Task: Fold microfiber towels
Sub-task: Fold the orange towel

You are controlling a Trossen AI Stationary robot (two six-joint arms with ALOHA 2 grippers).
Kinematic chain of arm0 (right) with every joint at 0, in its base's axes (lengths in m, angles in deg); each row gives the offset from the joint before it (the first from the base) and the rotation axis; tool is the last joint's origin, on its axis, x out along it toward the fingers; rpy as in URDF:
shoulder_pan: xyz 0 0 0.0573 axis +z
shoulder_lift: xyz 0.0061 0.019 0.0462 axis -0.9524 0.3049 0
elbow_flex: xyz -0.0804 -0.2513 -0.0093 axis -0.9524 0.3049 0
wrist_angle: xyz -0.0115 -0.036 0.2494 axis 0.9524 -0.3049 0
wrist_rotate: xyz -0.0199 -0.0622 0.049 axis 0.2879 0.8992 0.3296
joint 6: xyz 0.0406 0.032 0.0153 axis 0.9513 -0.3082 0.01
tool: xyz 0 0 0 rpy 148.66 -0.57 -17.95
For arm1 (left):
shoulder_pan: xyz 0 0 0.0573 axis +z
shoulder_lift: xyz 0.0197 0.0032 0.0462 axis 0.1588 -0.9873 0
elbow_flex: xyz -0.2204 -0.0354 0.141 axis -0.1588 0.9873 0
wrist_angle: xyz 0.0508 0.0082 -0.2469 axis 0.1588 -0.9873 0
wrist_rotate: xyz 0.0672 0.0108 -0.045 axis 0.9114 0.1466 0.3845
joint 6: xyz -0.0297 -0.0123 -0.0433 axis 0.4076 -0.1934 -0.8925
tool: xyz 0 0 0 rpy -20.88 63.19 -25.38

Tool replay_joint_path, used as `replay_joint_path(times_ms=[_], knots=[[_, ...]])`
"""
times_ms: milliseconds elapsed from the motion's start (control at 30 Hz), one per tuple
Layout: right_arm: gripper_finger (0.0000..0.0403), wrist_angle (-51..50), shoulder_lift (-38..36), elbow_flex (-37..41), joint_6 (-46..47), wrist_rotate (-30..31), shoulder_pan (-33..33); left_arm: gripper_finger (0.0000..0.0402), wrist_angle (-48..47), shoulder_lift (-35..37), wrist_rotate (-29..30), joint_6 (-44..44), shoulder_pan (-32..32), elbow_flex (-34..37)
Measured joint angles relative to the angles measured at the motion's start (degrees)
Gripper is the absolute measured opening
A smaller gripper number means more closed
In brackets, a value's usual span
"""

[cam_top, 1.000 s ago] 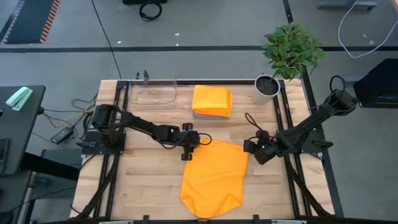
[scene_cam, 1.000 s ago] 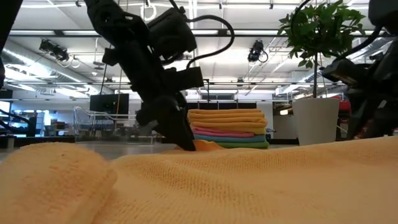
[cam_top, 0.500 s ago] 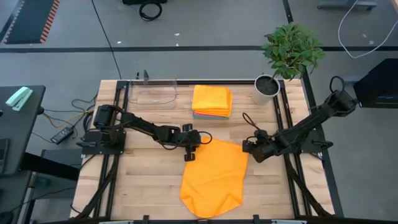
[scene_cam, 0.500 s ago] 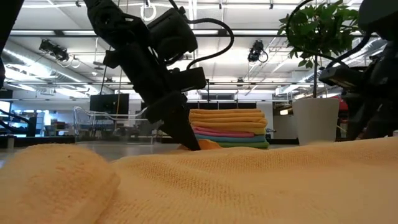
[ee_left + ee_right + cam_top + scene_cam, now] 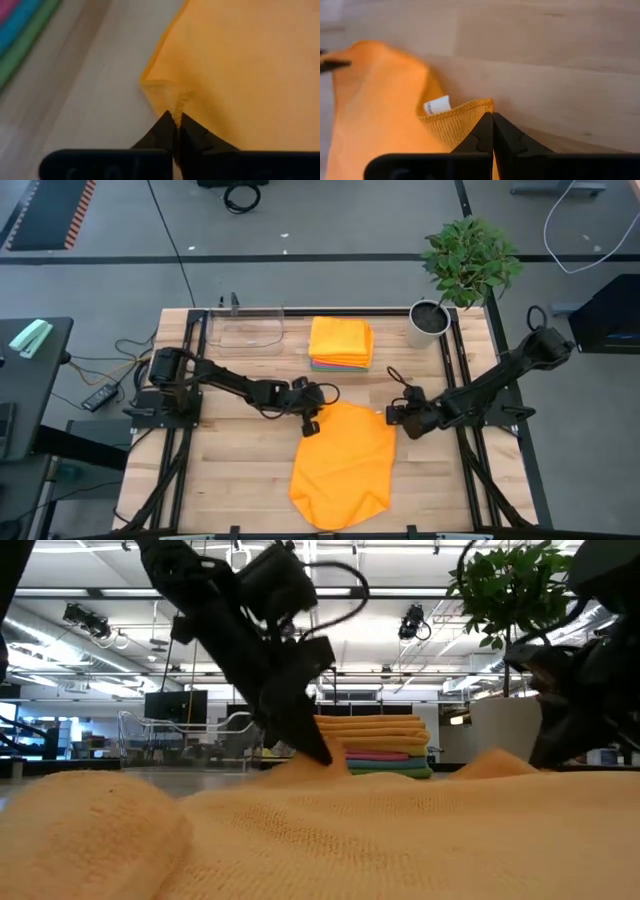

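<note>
Left gripper, right gripper low, each pinching orange towel corner.

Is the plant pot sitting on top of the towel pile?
No, the white plant pot stands on the table beside the folded towel stack, apart from it.

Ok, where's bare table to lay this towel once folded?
Bare wood lies left of the orange towel, below the left arm, and in a narrower strip to the towel's right. The far edge is crowded: clear tray, folded stack, plant pot. Both grippers pinch the towel's far corners.
</note>
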Motion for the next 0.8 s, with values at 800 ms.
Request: replay_joint_path(times_ms=[800], knots=[[0.0000,-27.3,-11.5,-35.3,-64.0,15.1,-5.9,0.0005,-10.5,35.5,-0.7,8.3,2.6,-0.1]])
